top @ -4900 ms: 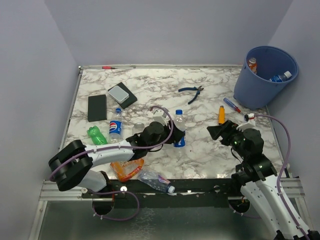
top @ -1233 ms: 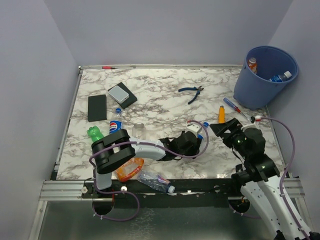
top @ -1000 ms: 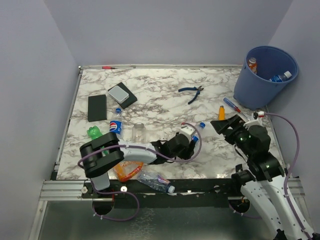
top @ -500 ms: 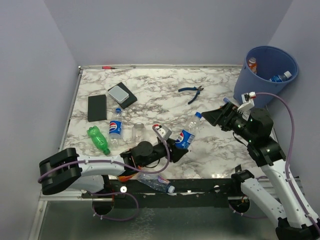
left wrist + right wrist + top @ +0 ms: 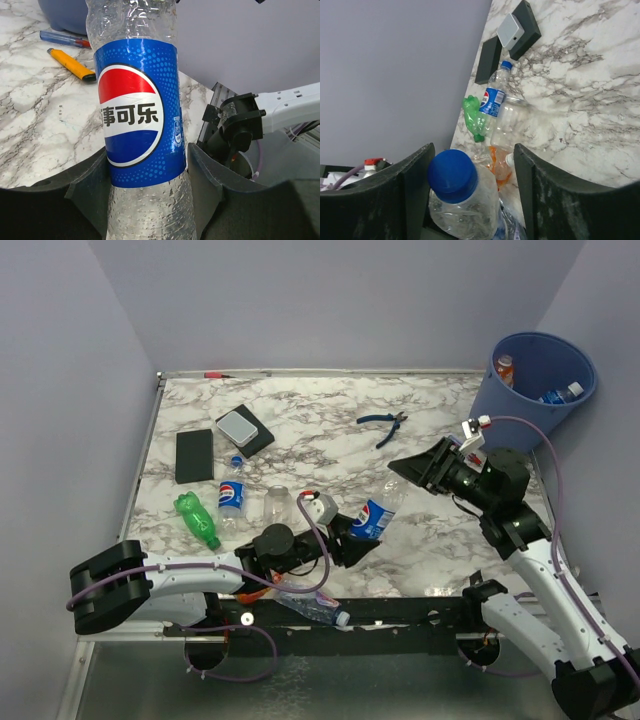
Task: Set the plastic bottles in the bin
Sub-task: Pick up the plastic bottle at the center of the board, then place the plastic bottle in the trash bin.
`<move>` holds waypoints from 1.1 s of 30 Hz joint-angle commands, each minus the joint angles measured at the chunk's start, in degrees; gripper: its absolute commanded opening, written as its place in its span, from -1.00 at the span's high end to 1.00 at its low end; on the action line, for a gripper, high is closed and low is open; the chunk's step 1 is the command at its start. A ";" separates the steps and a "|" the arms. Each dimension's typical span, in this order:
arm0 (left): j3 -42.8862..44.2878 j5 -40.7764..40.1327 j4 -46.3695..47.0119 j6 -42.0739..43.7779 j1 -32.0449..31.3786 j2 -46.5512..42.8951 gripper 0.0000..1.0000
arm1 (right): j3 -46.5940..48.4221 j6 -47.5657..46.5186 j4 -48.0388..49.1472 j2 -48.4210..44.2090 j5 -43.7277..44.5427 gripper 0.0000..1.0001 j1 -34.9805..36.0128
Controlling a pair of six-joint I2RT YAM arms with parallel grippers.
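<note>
I had the left gripper (image 5: 352,540) clamped on the blue-labelled bottle (image 5: 373,518), tilted above the table (image 5: 300,430). My right gripper (image 5: 404,468) stood open, straddling its cap (image 5: 452,175), near the bin (image 5: 520,425).

The near bottle (image 5: 145,210) has a blue label (image 5: 137,75) with a round red, white and blue Pepsi sign. The black Chinese words 事可乐 run across it. A second bottle (image 5: 231,496) has the same Pepsi sign, but its words are too small to read.
</note>
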 commanded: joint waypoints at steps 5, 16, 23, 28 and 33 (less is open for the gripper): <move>2.66 3.28 2.14 3.07 -0.66 0.20 0.34 | -2.98 2.82 5.95 0.60 -3.05 0.35 0.89; 13.49 -9.16 -22.29 14.32 -0.57 -10.16 -0.98 | 10.64 -8.98 -5.79 -3.68 8.51 0.99 0.96; 16.21 -46.52 -29.58 33.62 -0.45 -17.22 -0.98 | 29.72 -23.01 -13.74 -0.70 27.26 0.99 0.96; 11.23 -53.54 -27.13 39.75 -0.22 -18.74 -0.98 | 41.51 -32.64 -13.87 7.37 44.82 0.99 0.96; 9.75 -49.77 -29.07 36.28 -0.22 -21.27 -0.98 | 50.89 -43.66 -7.88 14.46 62.74 0.99 0.95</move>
